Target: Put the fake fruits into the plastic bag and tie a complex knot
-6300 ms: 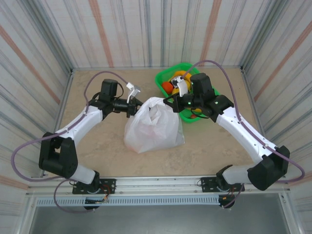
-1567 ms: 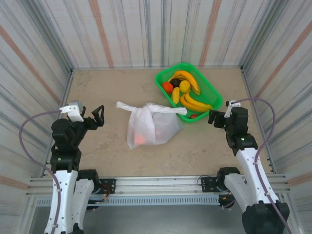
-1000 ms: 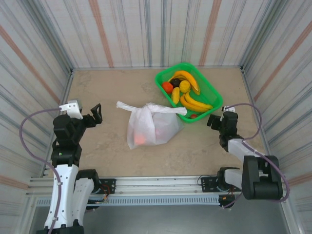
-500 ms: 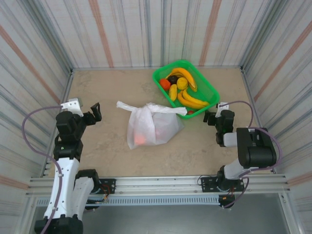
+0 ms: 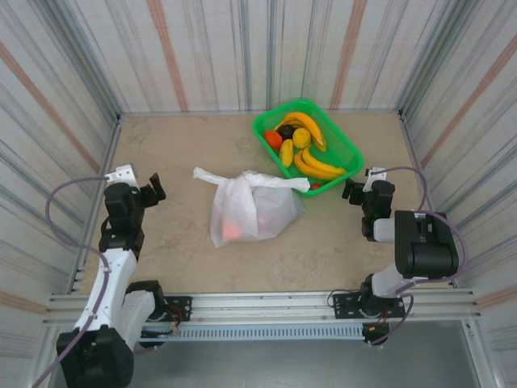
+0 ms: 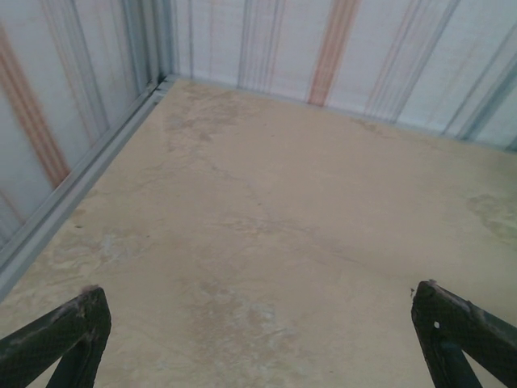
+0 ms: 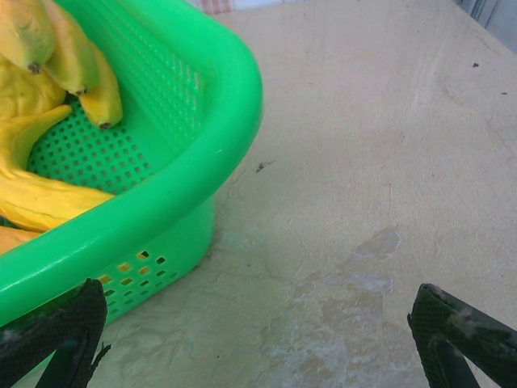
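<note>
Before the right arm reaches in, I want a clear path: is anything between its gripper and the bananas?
Only the near wall of the green basket stands between the right gripper and the bananas.

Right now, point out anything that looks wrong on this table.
The plastic bag lies with its handles apparently knotted, one reddish fruit showing through it, yet the bananas and several other fruits sit in the green basket. Tied too early, it seems.
</note>
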`<state>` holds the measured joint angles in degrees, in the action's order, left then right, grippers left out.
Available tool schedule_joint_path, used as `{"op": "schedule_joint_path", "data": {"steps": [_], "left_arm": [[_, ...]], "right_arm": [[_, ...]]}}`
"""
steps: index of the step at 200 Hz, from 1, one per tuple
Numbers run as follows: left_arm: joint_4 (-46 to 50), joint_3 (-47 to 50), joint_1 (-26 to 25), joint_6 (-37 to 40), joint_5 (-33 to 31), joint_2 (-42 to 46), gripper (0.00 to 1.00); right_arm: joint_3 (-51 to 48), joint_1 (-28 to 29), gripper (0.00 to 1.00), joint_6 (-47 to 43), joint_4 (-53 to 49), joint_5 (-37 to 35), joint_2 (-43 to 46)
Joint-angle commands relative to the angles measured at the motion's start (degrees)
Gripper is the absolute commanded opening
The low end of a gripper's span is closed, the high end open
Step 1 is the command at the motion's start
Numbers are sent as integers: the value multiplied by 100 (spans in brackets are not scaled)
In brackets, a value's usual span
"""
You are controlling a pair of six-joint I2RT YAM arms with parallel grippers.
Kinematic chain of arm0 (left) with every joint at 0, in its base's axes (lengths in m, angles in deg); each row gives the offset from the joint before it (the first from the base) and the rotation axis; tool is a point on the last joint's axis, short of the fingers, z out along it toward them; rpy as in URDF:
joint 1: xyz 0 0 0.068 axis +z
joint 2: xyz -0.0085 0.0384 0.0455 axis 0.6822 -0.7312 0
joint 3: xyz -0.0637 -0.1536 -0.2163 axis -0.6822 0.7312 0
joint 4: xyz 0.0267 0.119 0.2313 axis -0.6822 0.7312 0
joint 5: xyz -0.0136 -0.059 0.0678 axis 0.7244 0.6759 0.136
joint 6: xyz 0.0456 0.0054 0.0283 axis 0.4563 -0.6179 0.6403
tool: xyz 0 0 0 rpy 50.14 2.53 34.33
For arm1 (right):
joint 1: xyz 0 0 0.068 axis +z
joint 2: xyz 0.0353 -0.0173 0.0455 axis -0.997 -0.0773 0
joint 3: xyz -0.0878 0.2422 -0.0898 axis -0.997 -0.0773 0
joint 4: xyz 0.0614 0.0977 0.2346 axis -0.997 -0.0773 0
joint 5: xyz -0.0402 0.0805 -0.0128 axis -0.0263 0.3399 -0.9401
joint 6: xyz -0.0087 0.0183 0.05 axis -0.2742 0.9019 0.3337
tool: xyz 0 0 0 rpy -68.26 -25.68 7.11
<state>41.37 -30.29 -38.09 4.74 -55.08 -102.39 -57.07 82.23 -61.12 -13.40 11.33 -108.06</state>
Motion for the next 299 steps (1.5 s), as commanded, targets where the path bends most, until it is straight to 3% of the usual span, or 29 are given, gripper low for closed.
{"op": "schedule_joint_path", "data": {"steps": [1,92,156,200,217,242,299], "left_arm": [[-592,148,44,228,-618,-410,99],[-3071,886,44,791,488,-1876,99],[-4287,1141,43,705,1053,-2696,99],[-6013,1282,-75,868,1323,-4036,99],[-4632,813,-122,924,1387,-3781,99],[-4050,416,-527,1226,798,-3892,99],[-4146,444,-555,1250,744,-3913,99]], "right_arm": [[147,85,99,25,-63,-149,-40],[160,125,99,4,-70,-214,-42],[159,130,99,5,-72,-235,-49],[159,130,99,-2,-72,-230,-52],[187,126,99,-7,-107,-212,-60],[186,126,99,-4,-107,-212,-48],[159,176,99,-44,-72,-269,-37]]}}
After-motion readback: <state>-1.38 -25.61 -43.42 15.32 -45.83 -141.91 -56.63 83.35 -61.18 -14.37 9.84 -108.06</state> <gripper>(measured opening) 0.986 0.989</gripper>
